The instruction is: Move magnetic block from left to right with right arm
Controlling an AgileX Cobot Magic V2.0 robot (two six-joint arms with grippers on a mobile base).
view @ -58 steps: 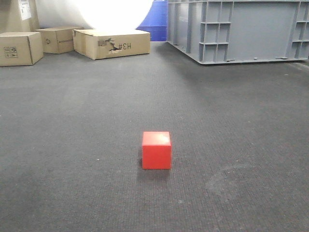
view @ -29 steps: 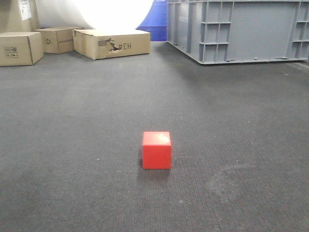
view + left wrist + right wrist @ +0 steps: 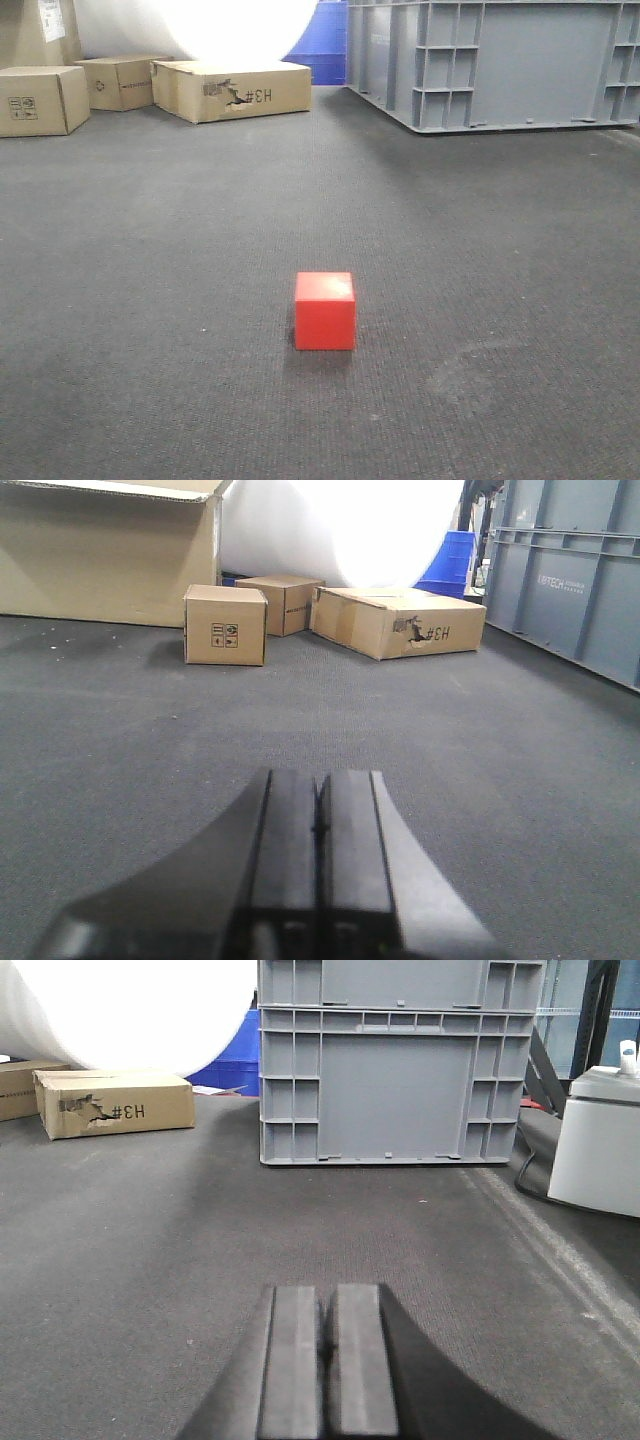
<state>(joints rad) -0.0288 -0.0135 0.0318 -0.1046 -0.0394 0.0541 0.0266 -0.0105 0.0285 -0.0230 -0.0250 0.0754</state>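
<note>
The magnetic block [image 3: 324, 311], a small plain red cube, rests on the dark grey carpet near the middle of the front view, and no gripper shows in that view. In the left wrist view my left gripper [image 3: 320, 776] is shut, its two dark fingers pressed together with nothing between them. My right gripper [image 3: 327, 1290] in the right wrist view is shut too, holding nothing. The block shows in neither wrist view.
Brown cardboard boxes [image 3: 232, 90] [image 3: 40, 99] [image 3: 225, 625] [image 3: 398, 622] [image 3: 114, 1103] line the far left. A large grey plastic crate [image 3: 490, 62] [image 3: 395, 1060] stands at the far right, with a blue bin [image 3: 318, 45] behind. A white container [image 3: 600, 1140] sits right of the crate.
</note>
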